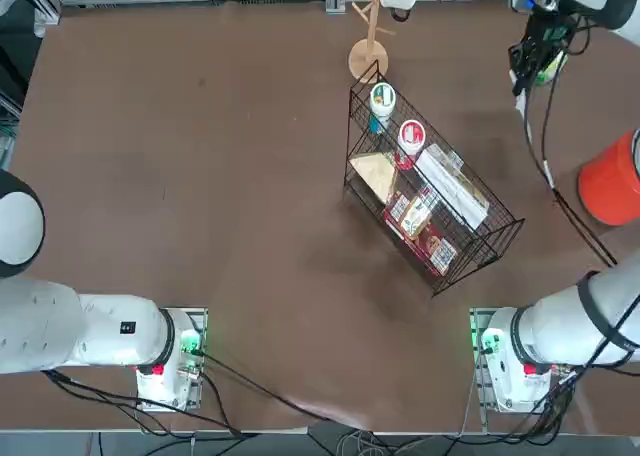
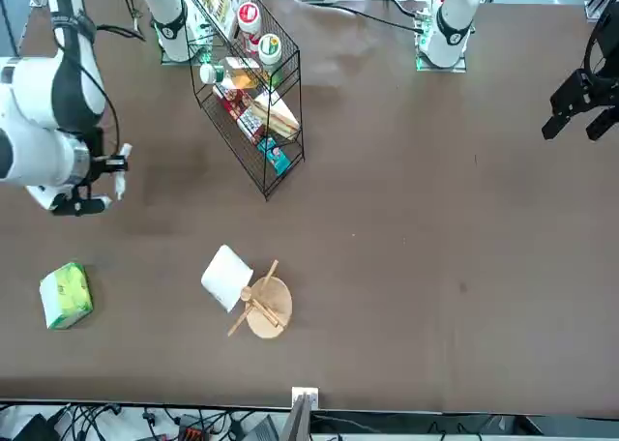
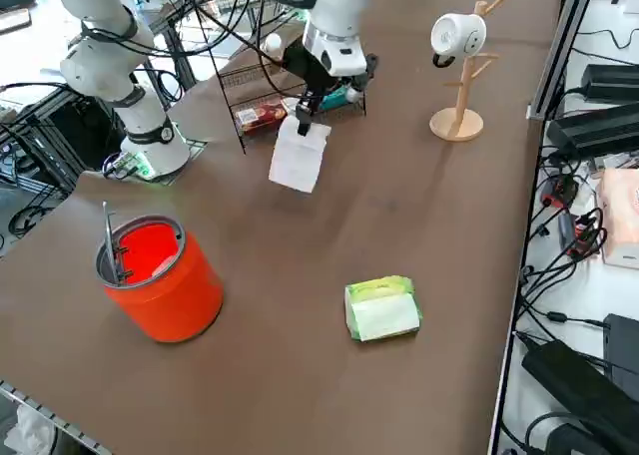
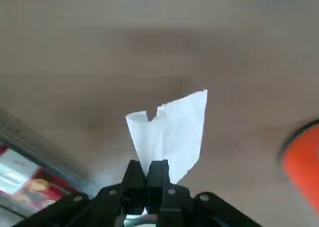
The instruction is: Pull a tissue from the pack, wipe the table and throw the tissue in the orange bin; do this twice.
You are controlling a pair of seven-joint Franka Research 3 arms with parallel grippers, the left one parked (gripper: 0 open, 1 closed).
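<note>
Tissue hangs from the right claw, its fingers pinching it above the brown counter, between the black wire basket and the orange bin. The green-and-yellow tissue pack lies on the counter, apart from the bin.

white tissue, orange bin, brown table, green-yellow-white pack
</note>
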